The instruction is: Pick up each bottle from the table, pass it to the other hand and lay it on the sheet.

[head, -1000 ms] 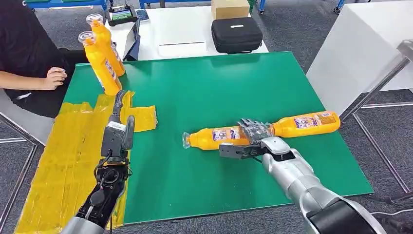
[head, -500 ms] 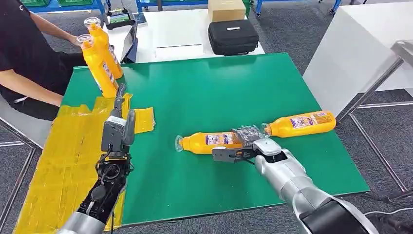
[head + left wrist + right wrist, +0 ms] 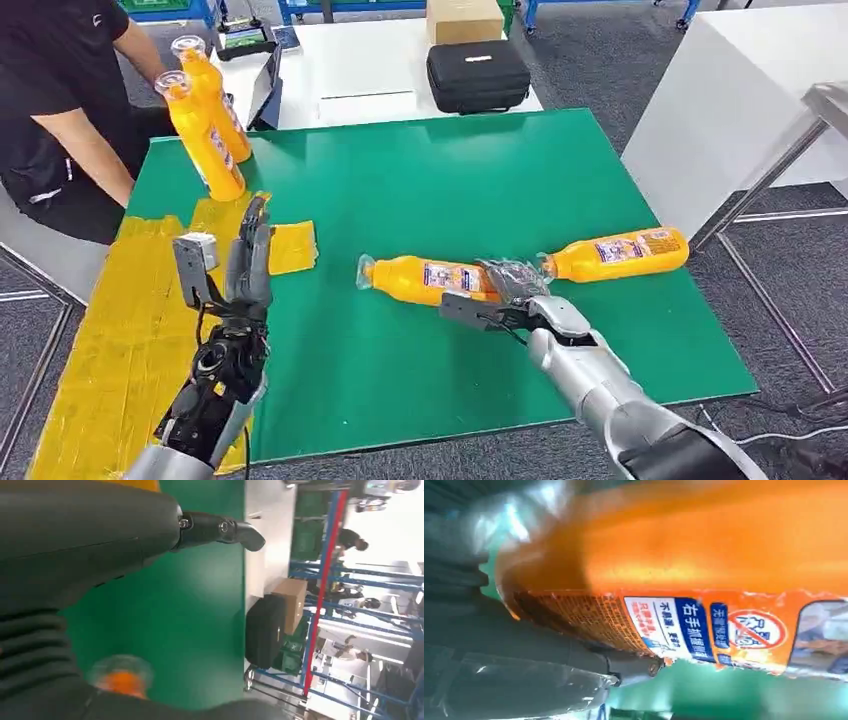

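**Right hand gripping a lying bottle; left hand open above the sheet**

The right hand (image 3: pixel 512 285) is closed around the base end of an orange bottle (image 3: pixel 425 280) lying on the green table (image 3: pixel 450 190). The bottle's clear cap points toward the robot's left. In the right wrist view the bottle's labelled body (image 3: pixel 704 580) sits against the palm, with a grey finger (image 3: pixel 624 665) wrapped under it. Whether the bottle is lifted clear of the table cannot be told.

The left hand (image 3: pixel 245 265) holds nothing. Its fingers are extended and apart, raised over the edge of the yellow sheet (image 3: pixel 130 330) at the table's left side. In the left wrist view a dark fingertip (image 3: pixel 240 530) is stretched out over the green surface.

A 2nd lying bottle (image 3: pixel 615 253) rests on the table just beyond the right hand, its neck end close to the fingers. 2 upright bottles (image 3: pixel 205 125) stand together at the far left corner, next to the sheet.

A person in a black shirt (image 3: pixel 50 100) sits at the left side of the table. A black case (image 3: pixel 478 72) and a cardboard box (image 3: pixel 465 18) rest on the white table behind.
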`<state>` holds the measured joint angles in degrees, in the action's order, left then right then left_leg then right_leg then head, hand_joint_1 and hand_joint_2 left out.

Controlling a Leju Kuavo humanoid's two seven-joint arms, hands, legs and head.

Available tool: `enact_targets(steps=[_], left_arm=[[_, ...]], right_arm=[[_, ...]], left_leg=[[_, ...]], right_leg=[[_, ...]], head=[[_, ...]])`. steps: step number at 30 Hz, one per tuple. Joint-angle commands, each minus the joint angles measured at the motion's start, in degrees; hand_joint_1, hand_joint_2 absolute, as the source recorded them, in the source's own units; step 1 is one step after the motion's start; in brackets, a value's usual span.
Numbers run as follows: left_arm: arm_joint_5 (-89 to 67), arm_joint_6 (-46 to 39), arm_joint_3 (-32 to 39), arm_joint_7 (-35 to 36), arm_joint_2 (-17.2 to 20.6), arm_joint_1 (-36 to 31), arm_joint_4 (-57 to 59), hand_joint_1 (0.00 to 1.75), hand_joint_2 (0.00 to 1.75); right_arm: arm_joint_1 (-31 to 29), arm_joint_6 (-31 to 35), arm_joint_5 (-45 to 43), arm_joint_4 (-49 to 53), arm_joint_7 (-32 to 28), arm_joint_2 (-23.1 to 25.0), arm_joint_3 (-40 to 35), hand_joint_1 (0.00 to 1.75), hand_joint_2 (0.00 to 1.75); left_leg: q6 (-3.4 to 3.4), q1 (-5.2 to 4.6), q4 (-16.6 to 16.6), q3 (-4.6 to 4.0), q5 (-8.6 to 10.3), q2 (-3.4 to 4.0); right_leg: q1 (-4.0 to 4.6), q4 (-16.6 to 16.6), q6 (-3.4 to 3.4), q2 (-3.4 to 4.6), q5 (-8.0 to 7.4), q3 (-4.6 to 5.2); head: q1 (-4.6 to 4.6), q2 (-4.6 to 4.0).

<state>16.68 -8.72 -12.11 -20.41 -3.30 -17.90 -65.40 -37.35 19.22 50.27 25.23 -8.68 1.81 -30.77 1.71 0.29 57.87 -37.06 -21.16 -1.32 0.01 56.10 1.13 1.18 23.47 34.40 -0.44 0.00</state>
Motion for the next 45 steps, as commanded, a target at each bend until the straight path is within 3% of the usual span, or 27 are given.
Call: enact_targets(steps=[1, 9, 13, 19, 23, 31, 41, 45], left_arm=[[7.62, 4.39, 3.46, 1.57, -0.63, 1.26, 1.02, 0.0, 1.75], [10.03, 5.24, 2.64, 1.55, -1.36, 1.95, 0.98, 0.0, 1.75], [11.64, 6.52, 0.92, 2.65, -2.96, 1.42, 0.15, 0.0, 1.75], [14.74, 9.75, -7.98, 4.54, -5.16, -1.34, 1.77, 0.0, 1.75], [14.89, 9.49, -8.34, 4.51, -5.76, -1.55, 1.93, 0.0, 1.75], [19.5, 9.7, -13.1, 5.66, -7.61, -3.03, 1.51, 0.0, 1.75], [20.45, 8.95, -14.09, 5.56, -6.93, -3.31, 1.38, 0.0, 1.75], [21.54, 8.6, -14.98, 5.46, -7.25, -3.93, 1.39, 0.0, 1.75]], right_arm=[[6.83, 1.51, -1.29, 23.91, -0.02, -2.56, 12.85, 1.75, 1.75], [8.54, 4.96, -5.42, 25.22, -2.76, -1.27, 16.7, 1.75, 1.75], [6.25, 4.75, -7.84, 23.11, -3.36, 0.39, 17.65, 1.75, 1.75], [-2.04, 5.93, -7.36, 7.45, -3.66, 6.52, 15.11, 1.75, 1.75], [-2.2, 6.42, -7.12, 7.14, -3.3, 7.2, 14.85, 1.75, 1.75], [-6.18, 6.46, -5.52, 1.53, -2.23, 13.61, 11.37, 1.75, 1.75], [-6.46, 7.05, -6.2, 0.62, -2.64, 13.73, 10.87, 1.75, 1.75], [-7.03, 6.0, -6.42, 0.0, -2.41, 15.88, 8.53, 1.75, 1.75]], left_leg=[[-0.06, -0.01, 0.0, -0.36, 0.12, -0.03], [-0.02, -0.03, 0.03, -0.7, 0.05, -0.17], [0.01, -0.02, 0.04, -0.99, 0.15, -0.27], [-0.05, -0.09, 0.16, -0.87, 0.02, -0.02], [0.02, -0.02, 0.04, -1.05, 0.17, -0.14], [0.02, -0.04, 0.12, -1.02, 0.07, 0.03], [0.05, -0.03, 0.04, -1.15, 0.18, -0.22], [0.04, -0.04, 0.06, -1.14, 0.15, -0.16]], right_leg=[[-0.01, 0.01, 0.06, -0.17, -0.03, 0.31], [-0.05, 0.03, 0.1, -0.35, 0.1, 0.52], [-0.06, 0.04, 0.09, -0.35, 0.0, 0.8], [-0.1, 0.19, 0.09, -0.27, 0.11, 0.71], [-0.05, 0.04, 0.1, -0.25, -0.06, 0.91], [-0.07, 0.14, 0.12, -0.12, 0.01, 0.89], [-0.07, 0.07, 0.13, -0.31, -0.03, 1.0], [-0.08, 0.1, 0.11, -0.27, -0.01, 0.99]], head=[[0.0, 0.0], [0.02, 0.0], [0.02, 0.0], [0.0, 0.0], [0.0, 0.0], [0.02, 0.0], [0.0, 0.0], [0.0, 0.0]])
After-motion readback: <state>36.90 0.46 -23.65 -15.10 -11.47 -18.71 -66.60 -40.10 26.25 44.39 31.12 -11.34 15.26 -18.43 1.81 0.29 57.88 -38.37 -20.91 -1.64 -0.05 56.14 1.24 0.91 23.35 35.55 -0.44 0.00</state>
